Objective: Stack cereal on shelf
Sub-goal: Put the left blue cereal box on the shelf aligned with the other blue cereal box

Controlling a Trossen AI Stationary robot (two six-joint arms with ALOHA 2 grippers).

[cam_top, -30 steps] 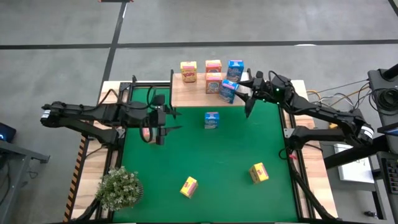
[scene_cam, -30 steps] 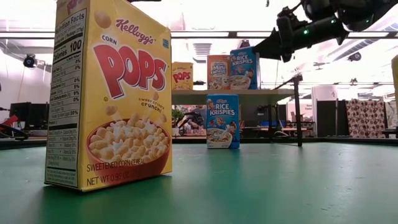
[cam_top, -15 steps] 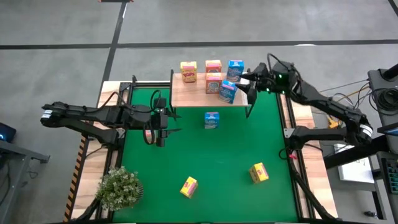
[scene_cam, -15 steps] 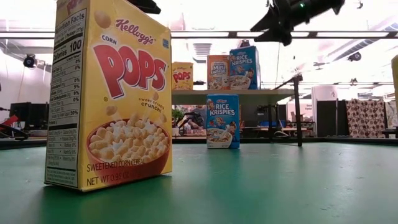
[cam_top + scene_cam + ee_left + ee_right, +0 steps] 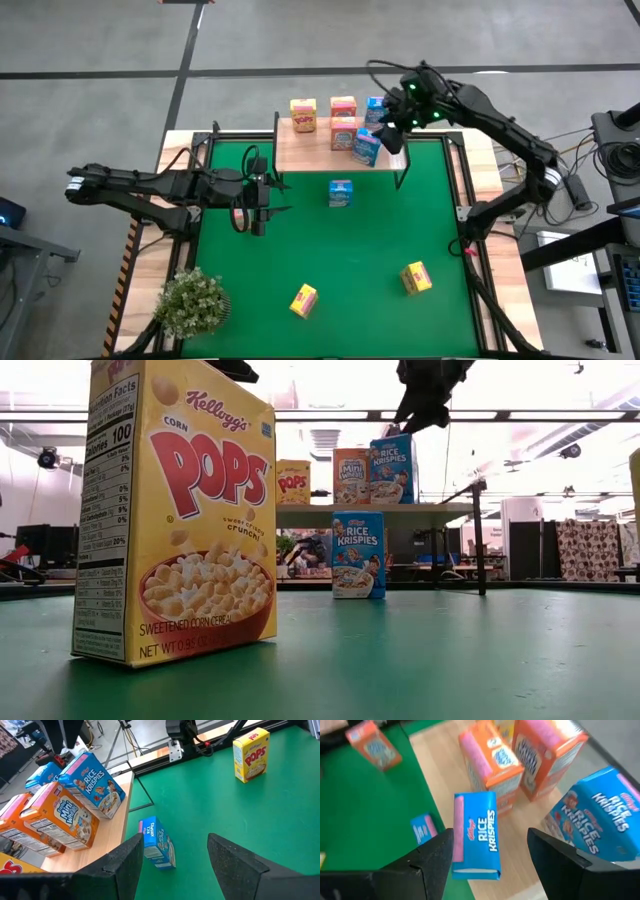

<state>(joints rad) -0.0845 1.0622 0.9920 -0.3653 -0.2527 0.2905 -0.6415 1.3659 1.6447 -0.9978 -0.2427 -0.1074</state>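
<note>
The shelf (image 5: 300, 150) stands at the mat's far edge. On it are a yellow cereal box (image 5: 303, 114), two orange-pink boxes (image 5: 343, 107) (image 5: 344, 132) and two blue boxes (image 5: 377, 110) (image 5: 366, 146). On the mat are a blue box (image 5: 340, 192), two yellow boxes (image 5: 303, 299) (image 5: 416, 277) and an orange-pink box (image 5: 236, 213) beside my left gripper (image 5: 258, 208). My left gripper (image 5: 175, 840) is open with nothing between its fingers. My right gripper (image 5: 392, 135) (image 5: 490, 832) is open, raised above the shelf's right end, over the nearer blue box (image 5: 475, 835).
A bushy potted plant (image 5: 192, 302) stands at the near left corner. Black frame rails (image 5: 462, 180) run along the mat's sides. The middle of the green mat (image 5: 350, 245) is bare. In the low view a yellow box (image 5: 180, 510) stands close to the camera.
My right gripper has risen from beside the shelf's right end and gone toward the far edge, tipping downward. It now hangs over the shelf's right end. The boxes have stayed where they were.
</note>
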